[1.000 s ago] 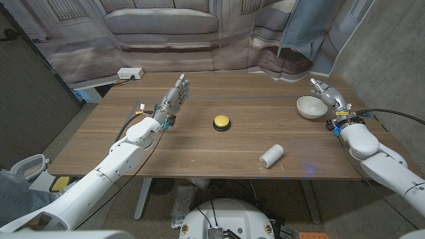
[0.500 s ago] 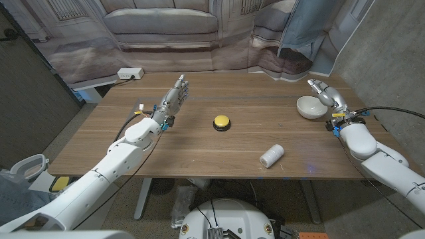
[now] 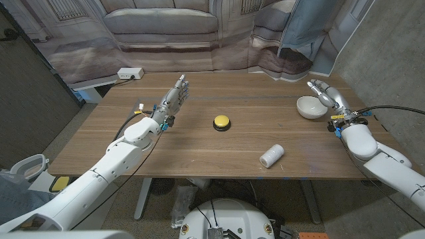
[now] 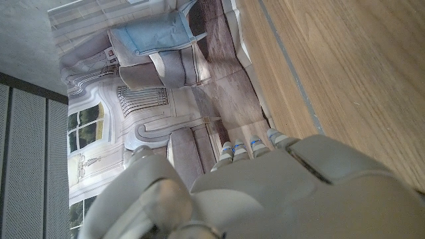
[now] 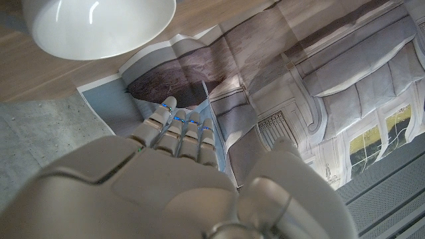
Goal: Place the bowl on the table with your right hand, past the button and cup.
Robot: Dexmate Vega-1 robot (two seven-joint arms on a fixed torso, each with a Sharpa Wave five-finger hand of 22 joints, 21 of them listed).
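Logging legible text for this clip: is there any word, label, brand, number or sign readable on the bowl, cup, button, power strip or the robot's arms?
None can be read.
White ceramic bowl: plain, no marking.
White paper cup lying on its side: no print visible.
Round yellow button on a black base: no lettering.
White power strip at the wooden table's far left corner: too small to read.
Small coloured tags at the right wrist: too small to read.

Table (image 3: 199, 143): wood, matt, fine grain. Bowl (image 3: 310, 106) nr right edge: white, smooth, glossy, looks ceramic/plastic. Button (image 3: 222, 122) mid-table: glossy yellow plastic cap, black base. Cup (image 3: 271, 155) nr front edge: white, matt. Both arms: smooth white plastic shell. Backdrop (image 3: 166, 33): creased printed cloth.
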